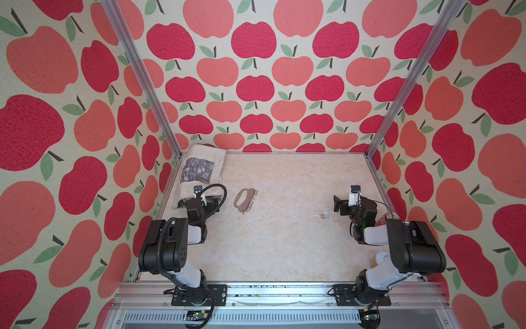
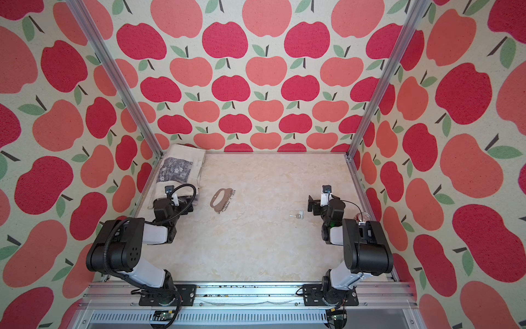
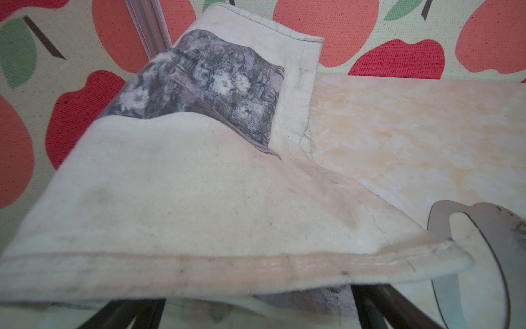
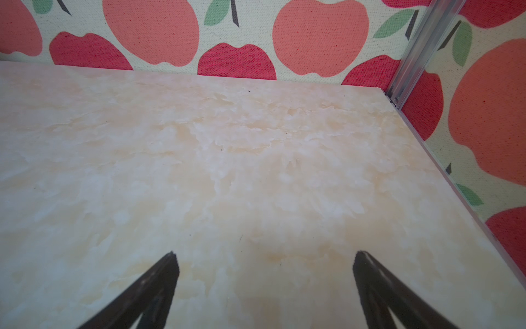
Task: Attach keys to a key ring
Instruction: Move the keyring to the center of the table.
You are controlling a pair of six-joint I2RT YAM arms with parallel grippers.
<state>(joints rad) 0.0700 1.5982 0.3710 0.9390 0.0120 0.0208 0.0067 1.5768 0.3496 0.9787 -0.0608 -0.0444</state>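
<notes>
My left gripper (image 1: 191,205) and right gripper (image 4: 264,256) both gape empty. The key (image 1: 322,215) lies flat near my right one, the key ring (image 1: 244,200) nearer my left, well apart, likely so each arm takes one.

Red and coral apples with green leaves cover the cream walls (image 1: 256,71). The worktop (image 1: 284,242) is pale cream marble with yellowish veining. The cloth (image 1: 199,168) is off-white with a grey flower print. The key ring (image 3: 506,250) is grey-brown, and the key (image 1: 321,215) is silver with a pale head. The arms (image 1: 162,250) are black and white.
</notes>
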